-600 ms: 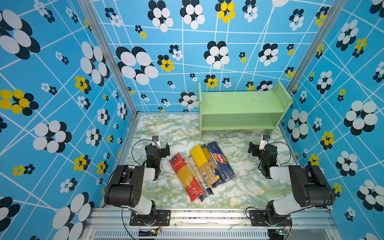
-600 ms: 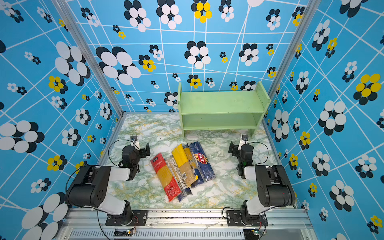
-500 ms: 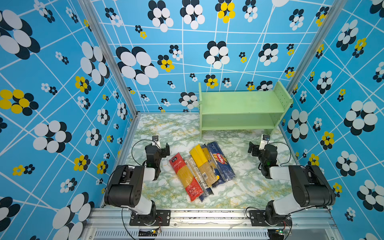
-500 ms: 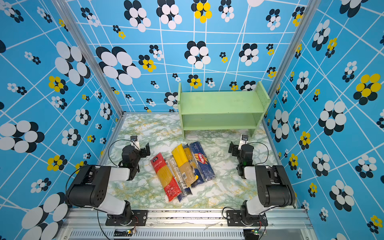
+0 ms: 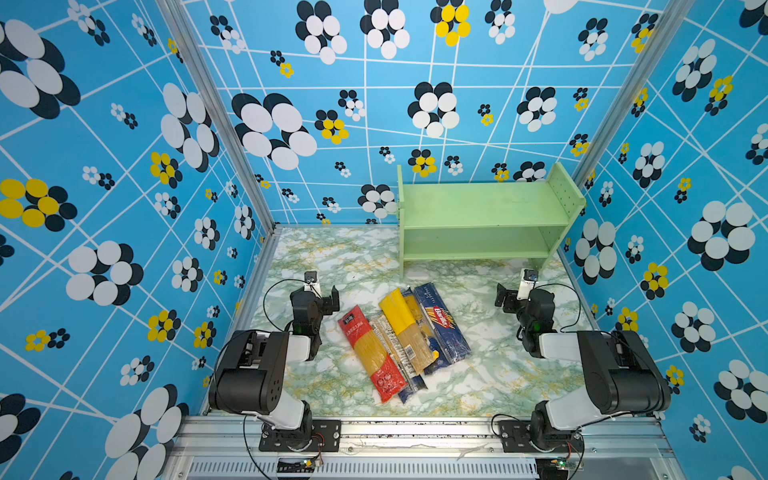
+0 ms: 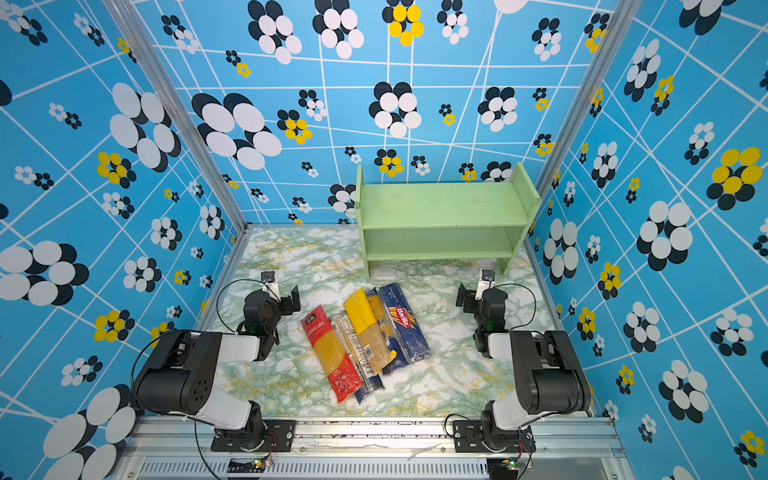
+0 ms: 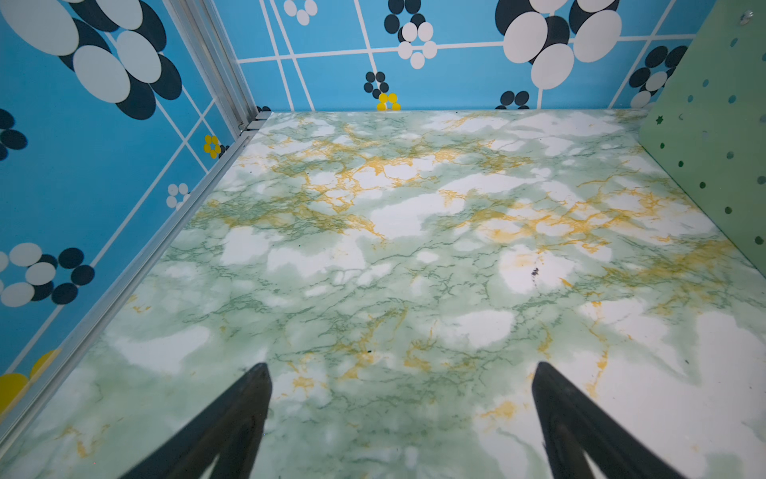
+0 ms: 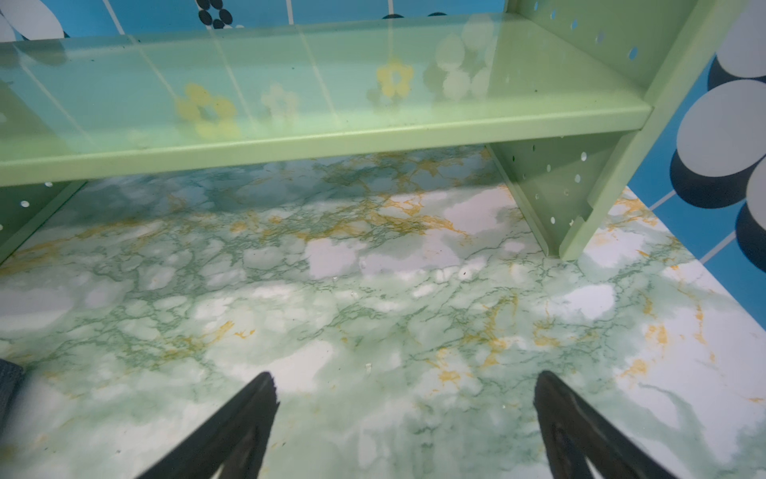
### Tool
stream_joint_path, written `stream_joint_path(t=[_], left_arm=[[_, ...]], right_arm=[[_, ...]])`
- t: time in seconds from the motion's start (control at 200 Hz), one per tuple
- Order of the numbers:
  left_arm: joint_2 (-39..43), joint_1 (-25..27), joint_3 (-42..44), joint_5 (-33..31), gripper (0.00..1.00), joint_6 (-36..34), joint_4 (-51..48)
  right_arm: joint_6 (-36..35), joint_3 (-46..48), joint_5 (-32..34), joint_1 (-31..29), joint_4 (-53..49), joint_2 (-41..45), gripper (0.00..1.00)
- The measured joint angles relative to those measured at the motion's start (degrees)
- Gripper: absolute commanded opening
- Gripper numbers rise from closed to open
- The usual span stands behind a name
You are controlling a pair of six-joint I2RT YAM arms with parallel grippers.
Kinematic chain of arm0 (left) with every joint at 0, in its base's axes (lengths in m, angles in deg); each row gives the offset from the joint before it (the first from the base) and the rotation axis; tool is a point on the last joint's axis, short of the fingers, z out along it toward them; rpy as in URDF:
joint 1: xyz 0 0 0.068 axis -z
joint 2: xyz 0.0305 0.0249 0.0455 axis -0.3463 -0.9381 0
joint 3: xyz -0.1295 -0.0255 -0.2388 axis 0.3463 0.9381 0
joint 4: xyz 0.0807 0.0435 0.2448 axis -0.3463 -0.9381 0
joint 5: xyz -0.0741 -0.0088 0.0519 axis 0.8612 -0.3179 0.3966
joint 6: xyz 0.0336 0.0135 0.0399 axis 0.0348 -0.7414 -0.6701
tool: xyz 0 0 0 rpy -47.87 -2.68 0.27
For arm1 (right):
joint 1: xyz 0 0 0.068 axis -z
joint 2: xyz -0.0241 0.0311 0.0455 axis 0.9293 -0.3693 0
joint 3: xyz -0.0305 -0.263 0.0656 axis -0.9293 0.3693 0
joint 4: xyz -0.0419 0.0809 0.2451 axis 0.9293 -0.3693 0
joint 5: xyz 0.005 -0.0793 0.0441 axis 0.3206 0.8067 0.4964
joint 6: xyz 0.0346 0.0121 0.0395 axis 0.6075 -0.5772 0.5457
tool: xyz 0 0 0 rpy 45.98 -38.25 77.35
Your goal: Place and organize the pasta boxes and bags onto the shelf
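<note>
My left gripper [image 7: 400, 373] and right gripper [image 8: 404, 381] hang empty, jaws spread wide, over the bare green-marbled table [image 5: 316, 257]. The five long narrow spaghetti packs [image 5: 401, 332] lie fanned and overlapping mid-table, toward the front edge. The light green two-tier wooden shelf [image 5: 478, 203] stands bare at the back right corner. I'd start with the dark blue Barilla box [image 5: 442, 322], outermost and nearest my right gripper, pinching across its narrow width at mid-length so it rides level.

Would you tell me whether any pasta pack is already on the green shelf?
No, the shelf holds nothing; all packs lie on the table.
</note>
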Motion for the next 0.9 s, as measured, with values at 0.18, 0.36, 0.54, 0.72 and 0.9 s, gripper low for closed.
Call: stream_joint_path(t=[0.18,0.36,0.54,0.72,0.9], left_arm=[[5.2,0.3,-2.3,-0.1,0.99,0.0,-8.3],[14.4,2.4,-4.5,0.0,0.99,-0.4,-15.1],[21.2,5.8,-7.5,0.0,0.99,0.2,-22.5],[26.4,14.5,-7.9,-1.9,0.99,0.4,-24.6],[27.0,23.1,-7.8,-4.7,0.99,0.4,-20.2]], right_arm=[[-0.1,0.1,-0.9,0.0,-4.2,4.2,0.99],[-1.6,-1.9,-1.2,0.0,-13.0,12.5,0.99],[-5.2,-2.4,-1.3,0.0,-20.1,22.3,0.99],[-9.7,-5.6,-1.3,0.3,-25.5,26.5,0.99],[-12.0,-7.8,-1.9,2.8,-26.5,26.2,0.99]])
